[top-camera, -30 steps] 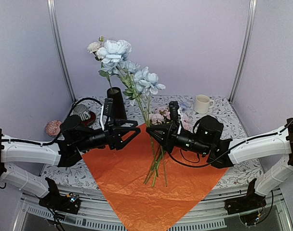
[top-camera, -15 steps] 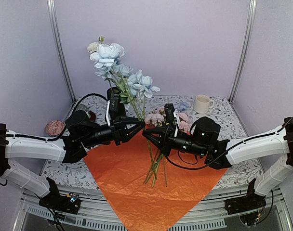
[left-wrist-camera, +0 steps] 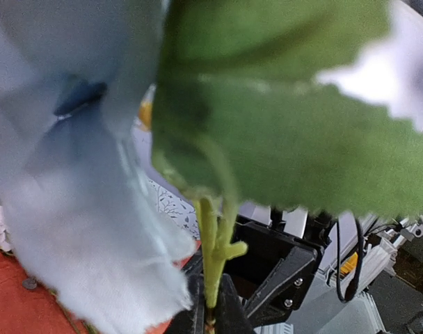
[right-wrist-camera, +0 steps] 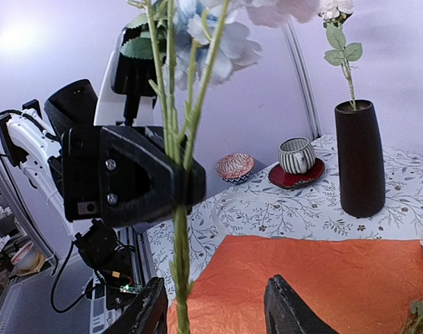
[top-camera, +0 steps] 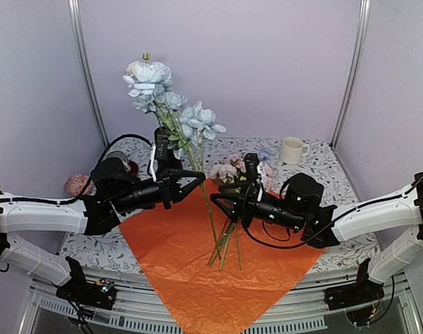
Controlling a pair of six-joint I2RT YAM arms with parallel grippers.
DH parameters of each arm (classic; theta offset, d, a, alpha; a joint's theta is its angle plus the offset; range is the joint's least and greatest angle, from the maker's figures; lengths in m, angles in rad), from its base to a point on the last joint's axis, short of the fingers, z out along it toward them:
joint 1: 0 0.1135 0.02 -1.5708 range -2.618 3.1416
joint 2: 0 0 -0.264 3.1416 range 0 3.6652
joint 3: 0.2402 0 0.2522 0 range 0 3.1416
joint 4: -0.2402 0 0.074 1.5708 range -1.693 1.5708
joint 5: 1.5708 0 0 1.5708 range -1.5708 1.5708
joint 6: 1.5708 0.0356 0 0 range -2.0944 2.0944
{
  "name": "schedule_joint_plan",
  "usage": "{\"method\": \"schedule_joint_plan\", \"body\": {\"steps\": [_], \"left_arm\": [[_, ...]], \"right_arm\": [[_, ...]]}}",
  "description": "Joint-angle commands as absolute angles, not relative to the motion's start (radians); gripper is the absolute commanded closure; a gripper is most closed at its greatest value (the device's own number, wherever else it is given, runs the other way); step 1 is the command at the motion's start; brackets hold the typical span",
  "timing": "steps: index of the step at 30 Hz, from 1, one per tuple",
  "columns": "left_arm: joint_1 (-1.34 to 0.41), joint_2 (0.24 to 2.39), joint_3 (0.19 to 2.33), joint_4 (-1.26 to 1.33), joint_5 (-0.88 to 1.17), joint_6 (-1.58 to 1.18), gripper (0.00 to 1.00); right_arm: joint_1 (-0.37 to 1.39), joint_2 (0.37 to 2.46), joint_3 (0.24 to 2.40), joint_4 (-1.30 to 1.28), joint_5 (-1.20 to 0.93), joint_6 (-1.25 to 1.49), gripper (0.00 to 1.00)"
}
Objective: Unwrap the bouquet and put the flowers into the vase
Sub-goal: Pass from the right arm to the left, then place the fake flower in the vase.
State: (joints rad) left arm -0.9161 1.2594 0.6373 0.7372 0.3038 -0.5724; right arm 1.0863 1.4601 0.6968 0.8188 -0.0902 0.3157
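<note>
A bunch of flowers with pale blue blooms (top-camera: 152,75) and long green stems (top-camera: 211,219) stands upright over the bouquet's orange sheet (top-camera: 190,271), which lies spread flat. My left gripper (top-camera: 195,176) is shut on the stems; the left wrist view shows its fingers (left-wrist-camera: 195,316) pinching a green stem (left-wrist-camera: 211,264). My right gripper (top-camera: 220,205) is open, and a stem (right-wrist-camera: 180,278) passes loose between its fingers (right-wrist-camera: 147,313). The black vase (right-wrist-camera: 361,160) holds one leafy stem and stands behind my left arm (top-camera: 167,147). Pink flowers (top-camera: 229,170) lie on the table.
A white mug (top-camera: 292,149) stands at the back right. A striped cup on a red saucer (right-wrist-camera: 296,158) and a patterned bowl (right-wrist-camera: 234,167) sit left of the vase. The tablecloth (top-camera: 337,250) has a leaf print. Metal posts frame the back corners.
My left gripper moved in and shut on the stems. The right gripper opened, let the stems go and drew back slightly. The blooms leaned to the left.
</note>
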Motion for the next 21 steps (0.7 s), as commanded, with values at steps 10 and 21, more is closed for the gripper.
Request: {"method": "schedule_joint_plan", "body": {"steps": [10,21], "left_arm": [[-0.77,1.059,0.688,0.422,0.167,-0.421,0.98],[-0.566,1.055,0.835,0.284,0.202,-0.337,0.98]], "right_arm": [[0.986,1.239,0.55,0.694,0.022,0.243,0.47],[0.962,1.27,0.545,0.736,0.268,-0.013,0.42]]}}
